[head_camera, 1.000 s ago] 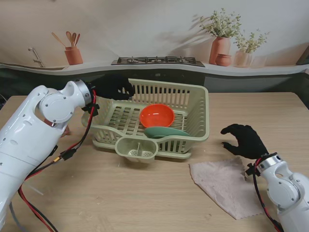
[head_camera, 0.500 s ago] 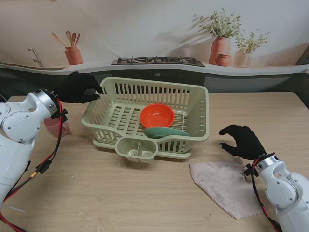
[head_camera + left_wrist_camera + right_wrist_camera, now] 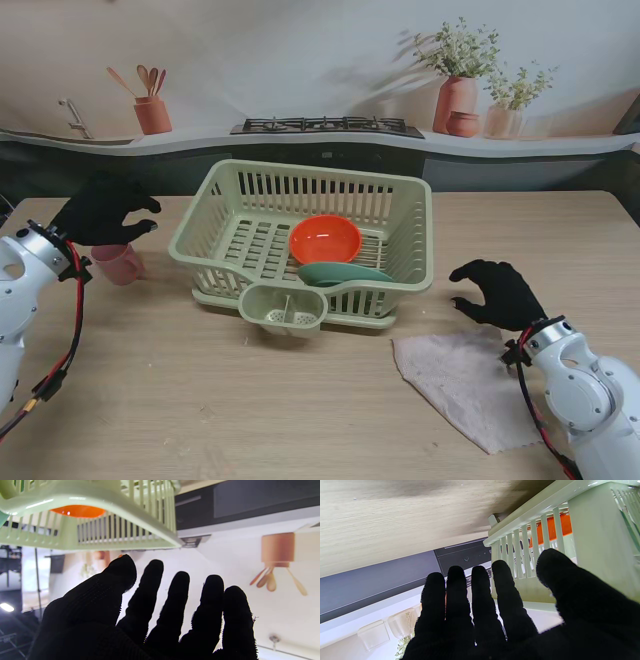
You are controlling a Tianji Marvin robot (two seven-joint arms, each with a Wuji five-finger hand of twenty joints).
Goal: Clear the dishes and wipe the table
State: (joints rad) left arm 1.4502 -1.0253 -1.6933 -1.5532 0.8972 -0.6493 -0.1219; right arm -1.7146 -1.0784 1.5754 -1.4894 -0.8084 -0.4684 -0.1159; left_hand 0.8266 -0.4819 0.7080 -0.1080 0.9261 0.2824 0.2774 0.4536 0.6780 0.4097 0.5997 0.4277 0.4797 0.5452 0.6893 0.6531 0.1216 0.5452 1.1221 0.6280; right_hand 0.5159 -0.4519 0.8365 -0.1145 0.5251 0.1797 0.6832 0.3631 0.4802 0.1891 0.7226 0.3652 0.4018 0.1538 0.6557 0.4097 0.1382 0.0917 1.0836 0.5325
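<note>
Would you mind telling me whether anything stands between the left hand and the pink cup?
Nothing visible does. The left hand, open, hovers right above the pink plastic cup, with no object between them. The pale green slatted dish basket stands off to the right.

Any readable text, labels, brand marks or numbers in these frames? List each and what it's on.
None readable in any view.
Drying rack: plain plastic, no mark showing.
Orange bowl, green plate, pink cup: no print showing.
Cloth: no tag or label showing.
Backdrop picture of a kitchen: drawn stove, pots and utensils only, no lettering.
Left robot hand and right robot hand: plain black gloves, no logo.
</note>
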